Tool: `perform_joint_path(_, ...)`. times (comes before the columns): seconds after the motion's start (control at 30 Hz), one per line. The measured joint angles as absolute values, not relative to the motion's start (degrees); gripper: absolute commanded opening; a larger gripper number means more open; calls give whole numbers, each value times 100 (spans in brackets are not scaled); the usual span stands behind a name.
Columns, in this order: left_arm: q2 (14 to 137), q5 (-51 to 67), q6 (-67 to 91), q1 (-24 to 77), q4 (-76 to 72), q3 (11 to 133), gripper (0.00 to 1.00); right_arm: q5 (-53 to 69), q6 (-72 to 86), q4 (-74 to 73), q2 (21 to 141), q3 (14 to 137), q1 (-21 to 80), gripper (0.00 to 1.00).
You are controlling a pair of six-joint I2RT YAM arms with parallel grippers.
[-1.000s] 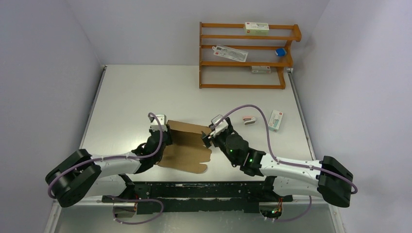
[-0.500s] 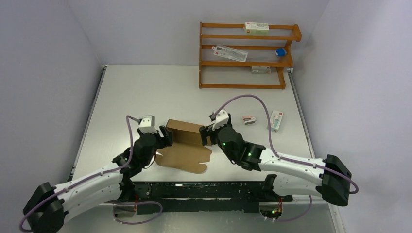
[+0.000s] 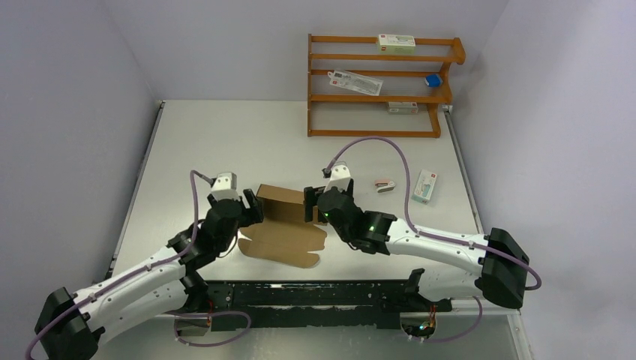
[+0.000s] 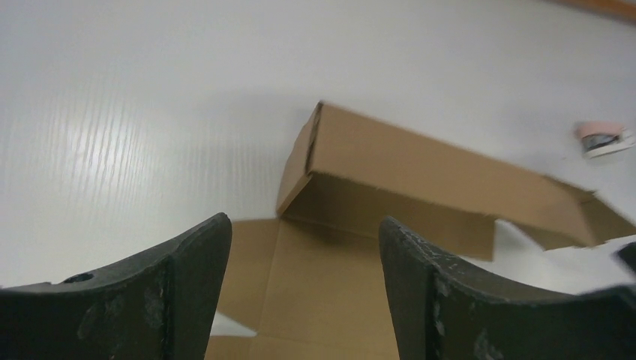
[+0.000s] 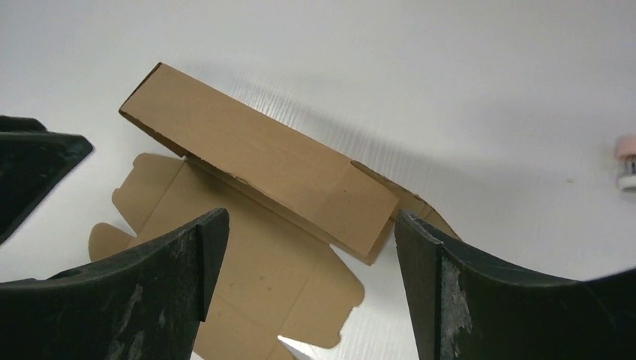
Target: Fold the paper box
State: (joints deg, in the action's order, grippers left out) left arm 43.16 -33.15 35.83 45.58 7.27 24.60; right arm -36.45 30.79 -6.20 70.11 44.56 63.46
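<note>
The paper box (image 3: 283,238) is brown cardboard lying in the middle of the table. Its far part is folded up into a slim hollow sleeve (image 3: 281,201); its near part lies flat with notched flaps. My left gripper (image 3: 253,211) is open and empty at the sleeve's left end, just off it. In the left wrist view the box (image 4: 420,161) lies ahead of the left gripper (image 4: 304,221). My right gripper (image 3: 310,204) is open and empty at the sleeve's right end. In the right wrist view the box (image 5: 270,161) lies below the right gripper (image 5: 311,217).
A wooden shelf rack (image 3: 382,86) stands at the back right with small white cartons and a blue item on it. A white printed carton (image 3: 425,185) and a small pink and white item (image 3: 385,185) lie on the table right of the box.
My left arm has risen and its gripper has shifted a little left at the box's left end. My right gripper has stayed at the sleeve's right end.
</note>
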Motion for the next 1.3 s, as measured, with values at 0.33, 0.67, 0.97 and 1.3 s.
perform_joint_path(0.33, 4674, -3249, 3535, 4554, -292, 1275, 77, -3177, 1129, 19, 7275, 4696, 6243, 88)
perform_joint_path(0.67, 5411, -3367, 3181, 4547, -2370, 707, 73, -2067, 718, 5, 8558, 5802, 5673, 85)
perform_joint_path(0.97, 6720, -3568, 2882, 4545, -3785, 690, 68, -1083, 727, -154, 9336, 6329, 5524, 83)
perform_joint_path(1.3, 7813, -3898, 2630, 4543, -5000, 731, 63, -390, 720, -176, 9835, 6539, 5310, 81)
